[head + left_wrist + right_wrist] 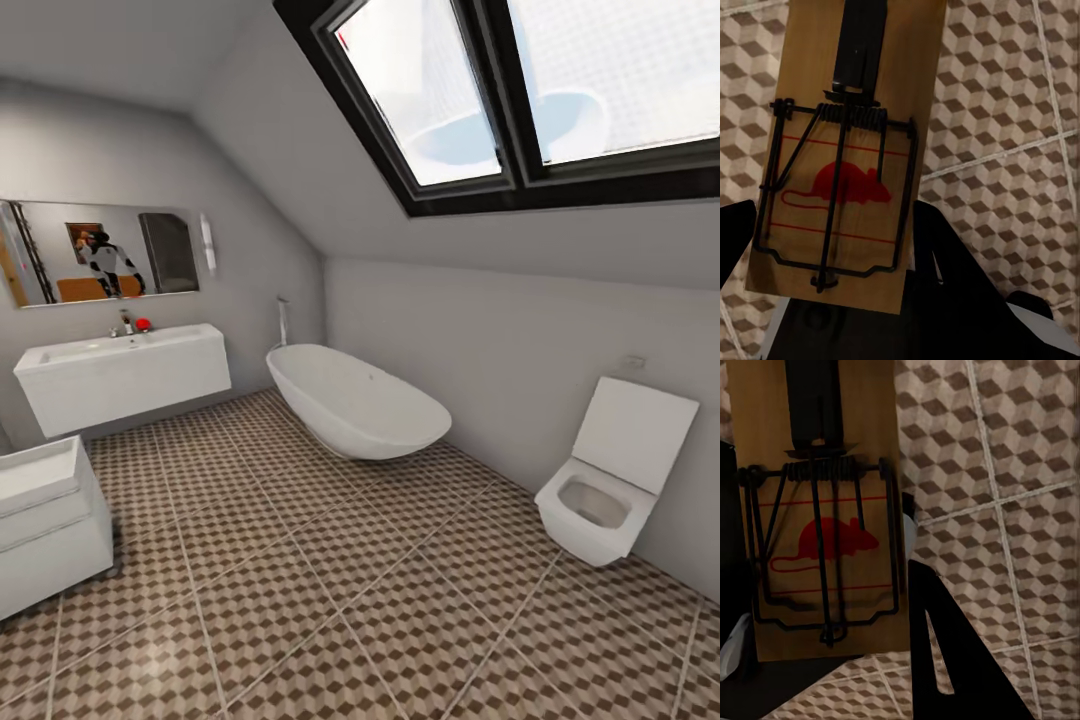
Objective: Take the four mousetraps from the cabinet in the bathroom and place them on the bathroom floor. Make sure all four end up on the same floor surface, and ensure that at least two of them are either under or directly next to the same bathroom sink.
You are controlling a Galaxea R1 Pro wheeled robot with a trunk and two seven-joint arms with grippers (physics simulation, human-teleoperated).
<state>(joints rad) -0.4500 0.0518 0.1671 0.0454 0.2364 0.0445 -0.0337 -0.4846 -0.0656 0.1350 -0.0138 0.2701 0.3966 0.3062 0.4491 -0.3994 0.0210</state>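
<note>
Room: bathroom floor (330, 600) of cube-patterned tiles; bathroom sink (120, 375) under a mirror (100, 250); bathtub (355, 400); toilet (610, 480)
Left gripper (832, 247): clamped on a mousetrap (844, 150) above the tiles
Right gripper (825, 607): clamped on a second mousetrap (817, 510)

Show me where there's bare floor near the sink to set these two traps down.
Bare bathroom floor runs under the wall-hung bathroom sink and out to the bathtub. The middle, from tub to toilet, is open too. Tightest spot: between the sink and the white unit at the near left.
</note>
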